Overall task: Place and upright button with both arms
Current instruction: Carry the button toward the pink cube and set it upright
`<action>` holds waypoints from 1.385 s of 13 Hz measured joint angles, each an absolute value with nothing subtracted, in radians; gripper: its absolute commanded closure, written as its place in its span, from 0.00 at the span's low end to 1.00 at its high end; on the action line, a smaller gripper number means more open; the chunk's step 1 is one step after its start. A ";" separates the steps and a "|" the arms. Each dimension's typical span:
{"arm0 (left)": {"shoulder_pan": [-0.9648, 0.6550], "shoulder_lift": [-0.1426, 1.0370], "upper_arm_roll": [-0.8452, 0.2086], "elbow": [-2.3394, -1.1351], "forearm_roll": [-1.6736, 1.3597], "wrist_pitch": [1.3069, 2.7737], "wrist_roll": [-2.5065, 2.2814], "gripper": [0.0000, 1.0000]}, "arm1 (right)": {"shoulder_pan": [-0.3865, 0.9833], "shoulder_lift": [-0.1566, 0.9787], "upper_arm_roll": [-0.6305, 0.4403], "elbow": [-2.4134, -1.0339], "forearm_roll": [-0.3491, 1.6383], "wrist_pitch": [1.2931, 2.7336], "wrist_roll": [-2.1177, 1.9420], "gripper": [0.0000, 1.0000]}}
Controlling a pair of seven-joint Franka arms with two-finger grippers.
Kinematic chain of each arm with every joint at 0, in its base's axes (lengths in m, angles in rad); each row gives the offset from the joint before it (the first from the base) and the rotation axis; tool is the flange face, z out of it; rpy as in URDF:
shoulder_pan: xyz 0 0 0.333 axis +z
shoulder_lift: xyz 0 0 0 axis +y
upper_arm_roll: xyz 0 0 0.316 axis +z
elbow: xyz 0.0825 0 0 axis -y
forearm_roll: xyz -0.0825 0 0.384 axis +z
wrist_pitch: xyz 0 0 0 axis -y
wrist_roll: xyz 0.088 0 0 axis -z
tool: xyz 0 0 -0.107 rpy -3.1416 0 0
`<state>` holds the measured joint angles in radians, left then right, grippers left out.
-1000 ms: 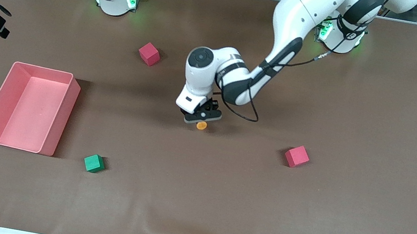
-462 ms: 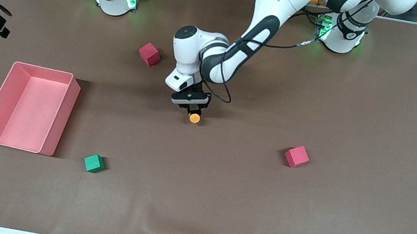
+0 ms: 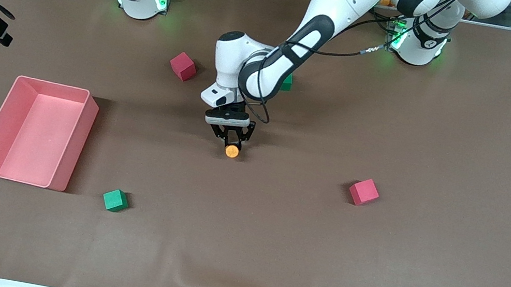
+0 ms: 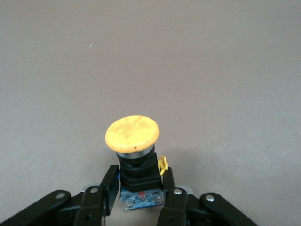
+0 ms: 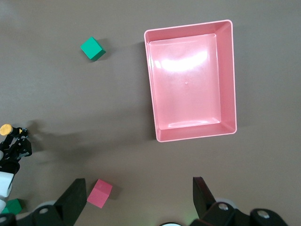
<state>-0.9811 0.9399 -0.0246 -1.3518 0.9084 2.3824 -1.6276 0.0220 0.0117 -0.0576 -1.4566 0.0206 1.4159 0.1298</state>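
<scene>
The button has a round orange cap (image 3: 232, 151) on a black blocky body. My left gripper (image 3: 232, 142) is shut on that body over the middle of the table, low above the brown mat. In the left wrist view the fingers (image 4: 105, 190) clamp the black body (image 4: 138, 168) from both sides, and the orange cap (image 4: 132, 133) juts out past the fingertips. I cannot tell whether the button touches the mat. My right gripper (image 5: 138, 197) is open and empty, and waits high over the right arm's end of the table. Its hand is at the left edge of the front view.
A pink bin (image 3: 78, 133) stands toward the right arm's end, with a green cube (image 3: 115, 200) nearer the camera. One red cube (image 3: 183, 66) lies near the left arm's wrist, another (image 3: 363, 191) toward the left arm's end. A second green cube (image 3: 287, 83) peeks from under the left arm.
My left gripper has carried the button a little toward the right arm's end and turned at the wrist. The forearm has swung aside and uncovered a green cube. The right arm has not moved.
</scene>
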 measured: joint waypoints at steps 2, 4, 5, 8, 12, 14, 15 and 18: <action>-0.984 0.951 -0.025 -1.352 1.053 2.392 -1.687 1.00 | 0.022 0.012 -0.058 -1.457 0.021 1.416 0.130 0.00; -0.986 0.961 -0.025 -1.353 1.162 2.392 -1.735 1.00 | 0.022 0.012 -0.058 -1.457 0.021 1.416 0.130 0.00; -0.987 0.966 -0.025 -1.353 1.206 2.392 -1.763 1.00 | 0.022 0.012 -0.058 -1.457 0.021 1.416 0.130 0.00; -0.998 0.975 -0.025 -1.357 1.329 2.392 -1.861 1.00 | 0.022 0.012 -0.058 -1.457 0.021 1.415 0.130 0.00; -1.005 0.975 -0.024 -1.360 1.415 2.391 -1.929 1.00 | 0.022 0.012 -0.057 -1.457 0.021 1.411 0.129 0.00; -1.005 0.983 -0.023 -1.366 1.498 2.391 -1.996 1.00 | 0.022 0.012 -0.057 -1.457 0.021 1.411 0.129 0.00; -1.005 0.992 -0.023 -1.368 1.532 2.391 -2.028 1.00 | 0.022 0.012 -0.057 -1.457 0.021 1.410 0.129 0.00; -1.009 1.011 -0.023 -1.368 1.583 2.380 -2.106 0.70 | 0.022 0.012 -0.058 -1.457 0.021 1.410 0.129 0.00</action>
<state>-1.0092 1.0113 -0.0225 -1.3682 1.5828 2.3804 -2.1059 0.0220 0.0117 -0.0576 -1.4566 0.0206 1.4097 0.1293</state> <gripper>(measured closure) 0.577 0.000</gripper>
